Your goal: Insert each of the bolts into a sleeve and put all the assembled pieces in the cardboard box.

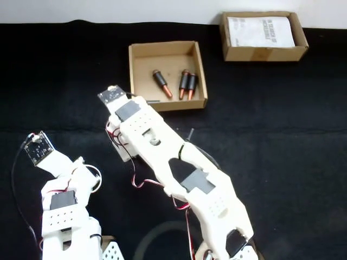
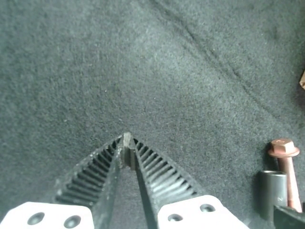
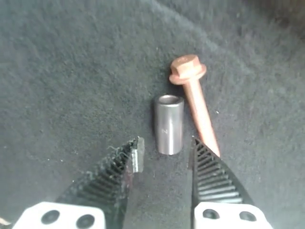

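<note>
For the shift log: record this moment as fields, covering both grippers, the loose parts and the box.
left gripper: shut, empty, over the black cloth
right gripper: open, fingertips either side of the sleeve's end, not gripping
sleeve: lying on the cloth, no bolt in it
bolt: lying beside the sleeve, not inserted
cardboard box: holds three assembled pieces
left to do: this bolt and sleeve

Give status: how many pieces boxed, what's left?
Done: three assembled pieces lie in the cardboard box. In hand: the right gripper is open over a loose sleeve, its bolt beside it, not inserted. The left gripper is shut, empty. Remaining: join that pair and box it.
</note>
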